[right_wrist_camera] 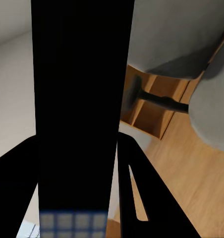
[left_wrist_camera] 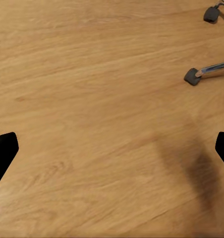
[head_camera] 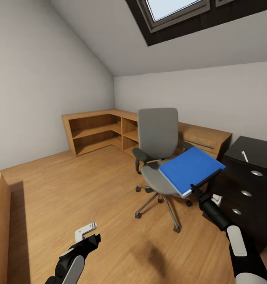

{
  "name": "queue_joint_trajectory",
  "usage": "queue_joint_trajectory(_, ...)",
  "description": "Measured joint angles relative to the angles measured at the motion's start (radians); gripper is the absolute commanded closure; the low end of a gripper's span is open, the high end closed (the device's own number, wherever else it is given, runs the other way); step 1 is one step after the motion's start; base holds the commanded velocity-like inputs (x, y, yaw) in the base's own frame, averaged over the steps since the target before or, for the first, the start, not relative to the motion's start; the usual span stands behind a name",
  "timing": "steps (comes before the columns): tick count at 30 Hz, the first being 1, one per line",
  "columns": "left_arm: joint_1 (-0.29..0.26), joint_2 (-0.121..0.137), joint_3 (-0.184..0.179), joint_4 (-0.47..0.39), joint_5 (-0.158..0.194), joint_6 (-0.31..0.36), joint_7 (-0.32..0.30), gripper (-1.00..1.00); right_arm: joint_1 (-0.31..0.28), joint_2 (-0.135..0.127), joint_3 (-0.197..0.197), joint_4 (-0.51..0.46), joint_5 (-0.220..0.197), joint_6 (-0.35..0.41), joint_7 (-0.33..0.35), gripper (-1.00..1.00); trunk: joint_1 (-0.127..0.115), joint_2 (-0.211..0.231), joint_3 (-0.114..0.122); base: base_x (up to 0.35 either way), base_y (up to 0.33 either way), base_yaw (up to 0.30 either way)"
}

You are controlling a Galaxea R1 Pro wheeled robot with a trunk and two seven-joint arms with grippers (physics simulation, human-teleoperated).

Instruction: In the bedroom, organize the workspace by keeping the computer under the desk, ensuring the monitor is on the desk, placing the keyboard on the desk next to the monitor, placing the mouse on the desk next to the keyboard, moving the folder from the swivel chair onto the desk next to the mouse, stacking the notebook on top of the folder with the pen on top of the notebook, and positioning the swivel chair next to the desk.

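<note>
Two claws show: the right claw (head_camera: 195, 188) clenches the folder's (head_camera: 190, 168) near edge, holding it tilted above the chair's (head_camera: 159, 157) seat beside the black table (head_camera: 255, 152), while the left claw (head_camera: 88, 232) hangs released over bare floor (head_camera: 70, 189).

attic home office | sloped ceiling, skylight (head_camera: 177, 10) | swivel chair (head_camera: 159, 150), desk (head_camera: 251, 157), wooden shelving (head_camera: 98, 132)

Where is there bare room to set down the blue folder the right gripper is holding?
The black desk top beside the folder looks mostly bare, apart from a small white item. The swivel chair seat underneath is free too. The right gripper grips the folder's near edge.
</note>
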Motion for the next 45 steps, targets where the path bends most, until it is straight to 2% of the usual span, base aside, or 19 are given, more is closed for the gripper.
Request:
queue_joint_trajectory(8, 0.000, 0.000, -0.001, 0.000, 0.003, 0.000, 0.000, -1.00, 0.000, 0.001, -0.002, 0.004, 0.000, 0.000, 0.005, 1.00, -0.031, 0.056, 0.025, -0.027, 0.000, 0.000)
queue_joint_trajectory(25, 0.000, 0.003, 0.004, -0.009, -0.001, 0.000, 0.000, -1.00, 0.001, 0.001, -0.002, 0.004, 0.000, 0.000, 0.005, 1.00, -0.096, 0.175, 0.078, -0.204, 0.000, 0.000)
queue_joint_trajectory(35, 0.000, 0.003, 0.002, -0.006, -0.001, 0.000, -0.001, -1.00, 0.001, 0.001, -0.002, 0.002, 0.002, -0.001, 0.001, 1.00, -0.134, 0.245, 0.110, -0.009, 0.000, -0.187)
queue_joint_trajectory(45, 0.000, 0.001, 0.000, -0.002, 0.002, 0.000, 0.001, -1.00, 0.000, 0.001, -0.002, 0.004, 0.003, -0.001, 0.002, 1.00, -0.173, 0.315, 0.141, 0.000, 0.000, -0.026)
